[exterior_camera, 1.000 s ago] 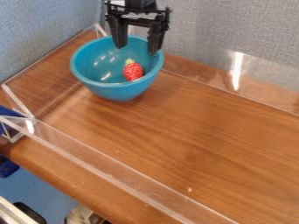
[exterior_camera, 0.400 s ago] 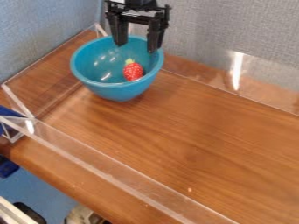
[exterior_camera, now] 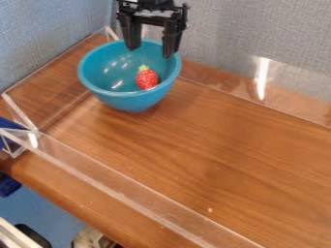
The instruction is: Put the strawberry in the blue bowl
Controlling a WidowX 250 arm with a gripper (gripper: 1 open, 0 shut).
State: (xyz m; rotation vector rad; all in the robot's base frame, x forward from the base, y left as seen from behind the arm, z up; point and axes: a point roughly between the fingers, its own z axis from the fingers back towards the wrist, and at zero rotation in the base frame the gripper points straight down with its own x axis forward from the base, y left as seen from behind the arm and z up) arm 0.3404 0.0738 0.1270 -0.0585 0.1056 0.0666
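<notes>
- The long brown wood-grain tabletop (exterior_camera: pixel 195 136), ringed by a low clear plastic wall (exterior_camera: pixel 116 184), carries only the bowl at its far left corner; the rest of the board is bare as far as I can see.
- The round, deep, glossy turquoise-blue plastic bowl (exterior_camera: pixel 106 70) sits upright near the back wall, close to the corner of the enclosure.
- My black two-fingered gripper (exterior_camera: pixel 153 46) hangs above the bowl's far-right rim, pointing straight down, its fingers spread wide with nothing between them.
- The small red toy strawberry with a green leafy cap (exterior_camera: pixel 147 78) lies inside the bowl, on its right inner slope, just below the finger tips — I judge the task done.
- What could go wrong now, as I see it: the fingers hang close to the rim, so a sideways pull-out could clip the rim and tip or drag the bowl — a light plastic bowl would slide easily on this smooth wood.
- A dip instead of a lift could nudge the berry or catch it again; I would rise straight up first.
</notes>
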